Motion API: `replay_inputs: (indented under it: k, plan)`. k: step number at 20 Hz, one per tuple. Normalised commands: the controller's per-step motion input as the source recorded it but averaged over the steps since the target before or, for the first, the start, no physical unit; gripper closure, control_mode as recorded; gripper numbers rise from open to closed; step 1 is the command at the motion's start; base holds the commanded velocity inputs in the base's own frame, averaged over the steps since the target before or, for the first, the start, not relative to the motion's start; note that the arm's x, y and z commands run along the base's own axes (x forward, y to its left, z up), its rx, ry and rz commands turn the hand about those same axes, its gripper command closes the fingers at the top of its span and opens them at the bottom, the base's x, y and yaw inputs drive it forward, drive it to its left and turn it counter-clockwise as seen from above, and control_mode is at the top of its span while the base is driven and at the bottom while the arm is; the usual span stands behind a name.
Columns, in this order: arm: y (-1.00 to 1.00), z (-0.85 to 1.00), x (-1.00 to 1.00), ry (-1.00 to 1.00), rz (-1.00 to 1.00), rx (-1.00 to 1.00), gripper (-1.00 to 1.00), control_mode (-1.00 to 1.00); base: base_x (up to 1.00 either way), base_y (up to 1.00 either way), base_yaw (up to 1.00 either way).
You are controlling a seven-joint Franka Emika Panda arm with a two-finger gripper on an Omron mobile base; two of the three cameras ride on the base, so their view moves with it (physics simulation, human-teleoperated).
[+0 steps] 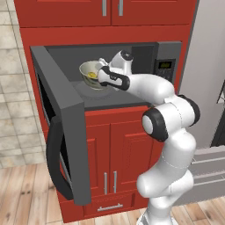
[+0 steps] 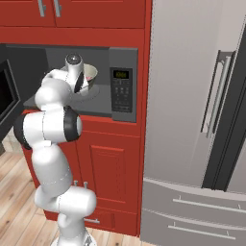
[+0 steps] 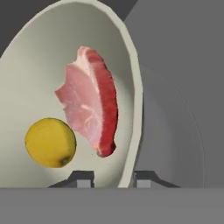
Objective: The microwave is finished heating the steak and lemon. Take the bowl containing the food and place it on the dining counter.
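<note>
Two dark fingertips [image 3: 83,179] straddle the rim of the bowl [image 3: 39,65], one inside and one outside, apparently clamped on it, as the gripper [image 3: 113,180] reaches into the open microwave [image 1: 165,52]. Judged the grasping step; next comes a level lift out past the door toward the dining counter. Pale and cream-lined, the bowl sits on the microwave floor holding the pink steak [image 3: 89,100] beside the yellow lemon [image 3: 50,142].

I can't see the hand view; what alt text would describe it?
A close look into a pale bowl holding a pink steak and a yellow lemon, with the claw straddling the bowl's rim, one fingertip inside and one outside. Grey microwave floor lies beyond the rim.
</note>
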Motion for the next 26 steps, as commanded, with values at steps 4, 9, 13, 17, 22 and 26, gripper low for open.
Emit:
replay_inputs:
  k: [4, 9, 13, 17, 22, 26]
  plan:
    - [-0.06, 0.00, -0.26, -0.03, 0.00, 0.00, 1.00, -1.00, 0.00, 0.00, 0.00]
    - [-0.18, 0.00, -0.62, -0.12, 0.00, 0.01, 1.00, -1.00, 0.00, 0.00, 0.00]
    - [-0.31, 0.02, -0.97, -0.19, 0.00, 0.03, 1.00, -1.00, 0.00, 0.00, 0.00]
    - [-0.36, 0.27, -1.00, -0.08, 0.03, 0.01, 1.00, -1.00, 0.00, 0.00, 0.00]
    - [-0.33, 0.49, -1.00, 0.03, 0.07, 0.00, 1.00, -1.00, 0.00, 0.00, 0.00]
    - [-0.27, 0.51, -1.00, 0.11, 0.13, -0.01, 1.00, -1.00, 0.00, 0.00, 0.00]
